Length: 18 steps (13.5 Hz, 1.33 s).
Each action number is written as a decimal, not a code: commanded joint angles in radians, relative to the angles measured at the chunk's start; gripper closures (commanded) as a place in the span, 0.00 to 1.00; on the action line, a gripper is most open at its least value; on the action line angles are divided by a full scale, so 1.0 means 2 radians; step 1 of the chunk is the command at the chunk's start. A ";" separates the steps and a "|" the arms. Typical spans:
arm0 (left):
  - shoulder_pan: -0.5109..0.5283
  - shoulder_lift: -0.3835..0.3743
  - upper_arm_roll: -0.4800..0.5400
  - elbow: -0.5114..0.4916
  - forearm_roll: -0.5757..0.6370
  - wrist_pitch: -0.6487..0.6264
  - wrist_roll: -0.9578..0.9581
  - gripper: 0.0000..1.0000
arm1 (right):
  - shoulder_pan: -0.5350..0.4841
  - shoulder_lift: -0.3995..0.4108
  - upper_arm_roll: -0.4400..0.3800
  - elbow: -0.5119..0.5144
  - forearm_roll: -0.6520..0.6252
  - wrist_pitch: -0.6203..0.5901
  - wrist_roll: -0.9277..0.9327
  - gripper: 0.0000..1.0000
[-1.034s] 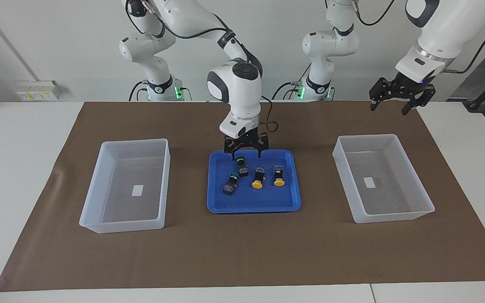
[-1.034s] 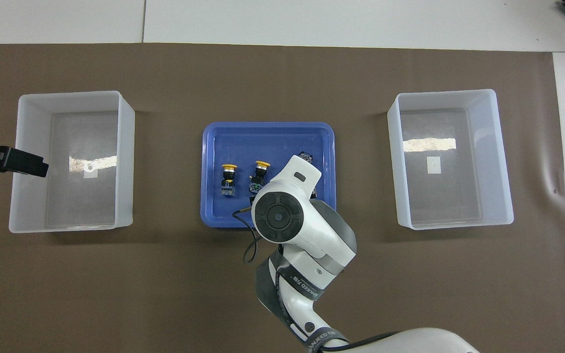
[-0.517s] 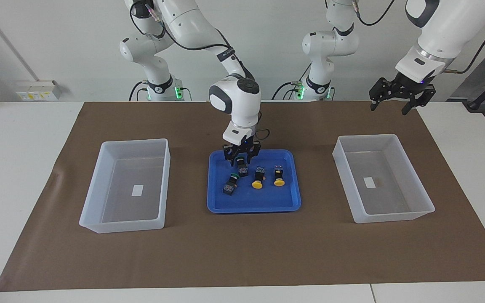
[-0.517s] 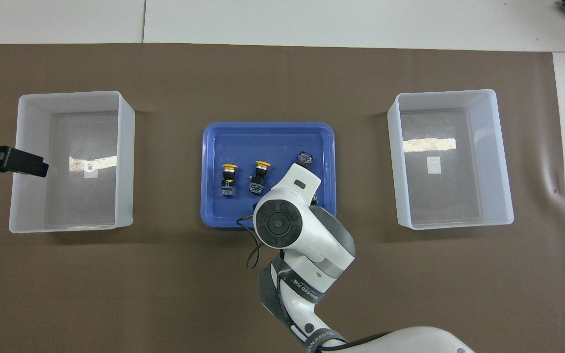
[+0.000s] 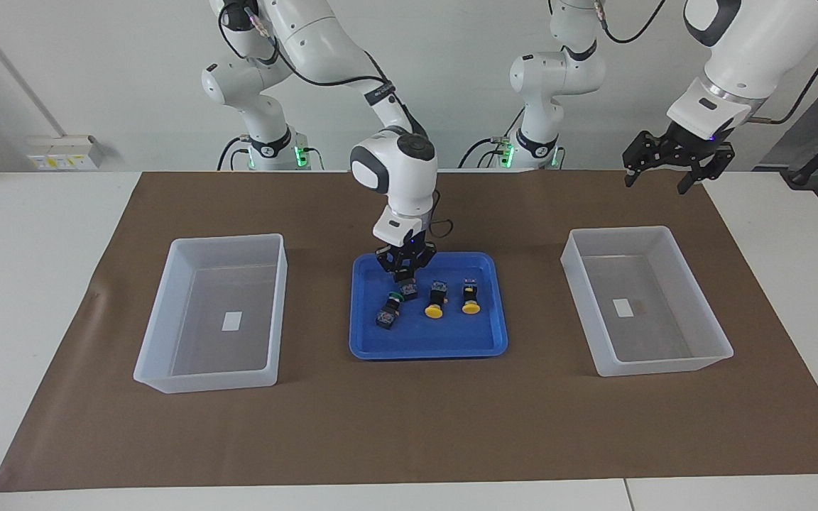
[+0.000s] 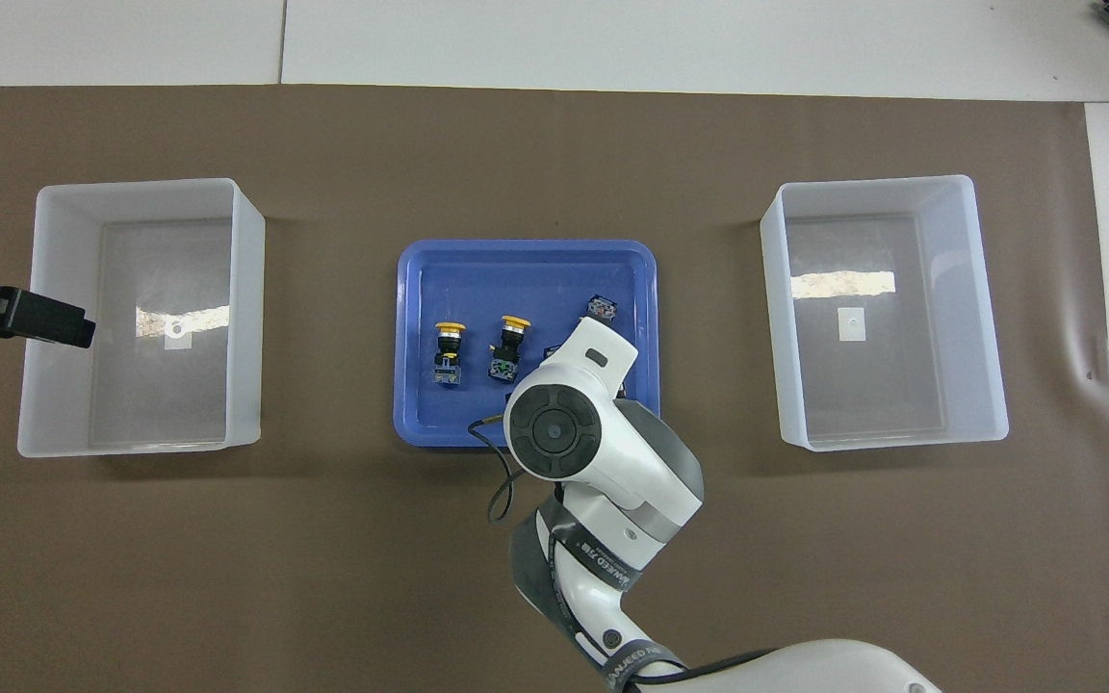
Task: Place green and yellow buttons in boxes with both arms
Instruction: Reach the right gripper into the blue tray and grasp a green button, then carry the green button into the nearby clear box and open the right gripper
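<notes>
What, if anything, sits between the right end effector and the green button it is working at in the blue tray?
Nothing visible. The right end effector is down in the blue tray, right at the green button nearer the robots. The other green button and both yellow ones lie apart from it.

**Lighting and picture quality, both views**

Even, bright, diffuse light falls from above. My right arm (image 6: 603, 462) casts only a soft shadow on the brown mat (image 6: 323, 558). Glare streaks lie on the floors of both bins, one (image 6: 184, 318) at my left arm's end, one (image 6: 843, 282) on the far side of the tray from it. The blue tray (image 5: 480, 344) shows a mild sheen. Focus is sharp across the table; the buttons' fine detail is unreadable.
</notes>
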 commanded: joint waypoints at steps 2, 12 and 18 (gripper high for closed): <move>0.005 -0.014 -0.001 -0.014 -0.004 -0.001 0.007 0.00 | -0.047 -0.084 0.002 0.008 0.023 -0.092 -0.024 1.00; 0.002 -0.014 -0.003 -0.014 -0.004 -0.004 0.007 0.00 | -0.310 -0.101 0.002 -0.033 0.073 -0.067 -0.396 1.00; -0.022 -0.017 -0.006 -0.030 -0.004 0.039 0.004 0.00 | -0.340 -0.091 0.002 -0.102 0.076 0.015 -0.414 1.00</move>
